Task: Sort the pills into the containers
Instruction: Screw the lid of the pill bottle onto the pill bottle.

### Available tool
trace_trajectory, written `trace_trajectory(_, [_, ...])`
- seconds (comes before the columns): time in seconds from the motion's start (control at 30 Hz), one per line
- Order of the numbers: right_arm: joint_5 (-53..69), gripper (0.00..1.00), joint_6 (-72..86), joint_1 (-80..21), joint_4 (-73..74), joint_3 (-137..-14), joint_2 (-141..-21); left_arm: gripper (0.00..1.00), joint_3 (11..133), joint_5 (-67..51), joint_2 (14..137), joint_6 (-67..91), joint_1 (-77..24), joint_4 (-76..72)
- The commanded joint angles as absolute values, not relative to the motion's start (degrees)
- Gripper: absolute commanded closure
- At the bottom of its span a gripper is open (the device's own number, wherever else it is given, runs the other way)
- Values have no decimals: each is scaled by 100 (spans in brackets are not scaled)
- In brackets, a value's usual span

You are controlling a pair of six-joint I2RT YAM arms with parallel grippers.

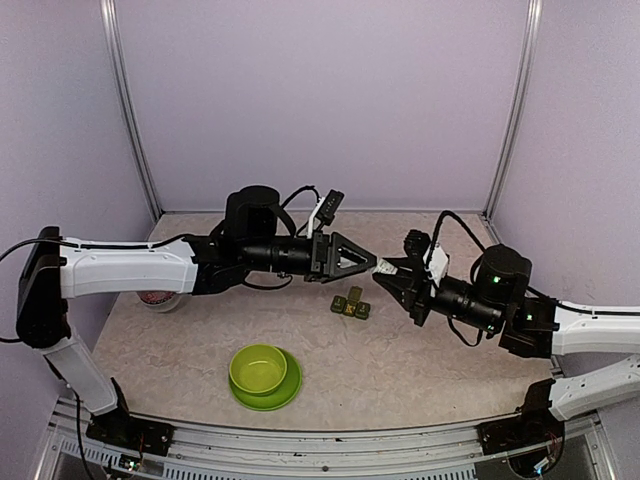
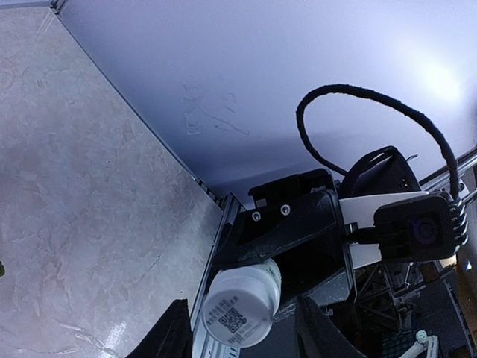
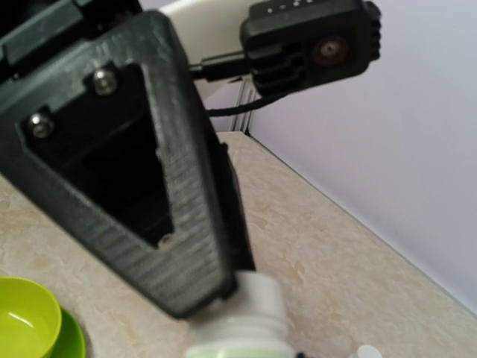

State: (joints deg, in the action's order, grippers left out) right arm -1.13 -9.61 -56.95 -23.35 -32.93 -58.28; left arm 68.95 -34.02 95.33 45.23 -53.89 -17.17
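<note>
A small white pill bottle (image 1: 383, 268) hangs in the air between my two grippers at mid-table. My right gripper (image 1: 393, 278) is shut on the bottle's body. The bottle also shows in the right wrist view (image 3: 253, 306), where a dark finger of my left gripper is in frame. In the left wrist view the bottle's capped end (image 2: 240, 309), printed with a code, points at the camera. My left gripper (image 2: 242, 332) is open, with a dark finger on each side of the cap and a gap on both sides. The dark green pill box (image 1: 350, 304) lies on the table below, its middle lid open.
A lime-green bowl (image 1: 258, 366) on its green plate (image 1: 292, 388) stands near the front centre; the bowl also shows in the right wrist view (image 3: 26, 321). A red and white round object (image 1: 160, 298) sits under the left arm. Enclosure walls ring the table.
</note>
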Motion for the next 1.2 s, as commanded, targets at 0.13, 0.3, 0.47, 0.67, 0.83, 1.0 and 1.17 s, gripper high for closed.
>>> trace_trajectory(0.13, [-27,100,-934,-5731,-2368,-3248,-5906,65,7040,-3531,9609,4509,-5388,-2085])
trace_trajectory(0.3, [13,100,-872,-5733,-2386,-3220,-5874,74,6893,-3657,9625,4467,-5379,-2443])
trace_trajectory(0.47, [89,100,-590,-5724,-2584,-3084,-5722,81,6663,-3866,9649,4380,-5370,-3037])
trace_trajectory(0.67, [219,100,179,-5685,-2835,-2957,-5757,84,6380,-4193,9629,4337,-5387,-3893])
trace_trajectory(0.83, [325,100,1177,-5680,-3063,-2918,-5888,86,6238,-4380,9542,4148,-5444,-4264])
trace_trajectory(1.0, [412,99,2017,-5678,-3122,-2849,-5759,86,6155,-4445,9445,3858,-5493,-4301])
trace_trajectory(1.17, [678,99,2553,-5679,-3089,-2866,-5627,86,6132,-4586,9426,3667,-5495,-4345])
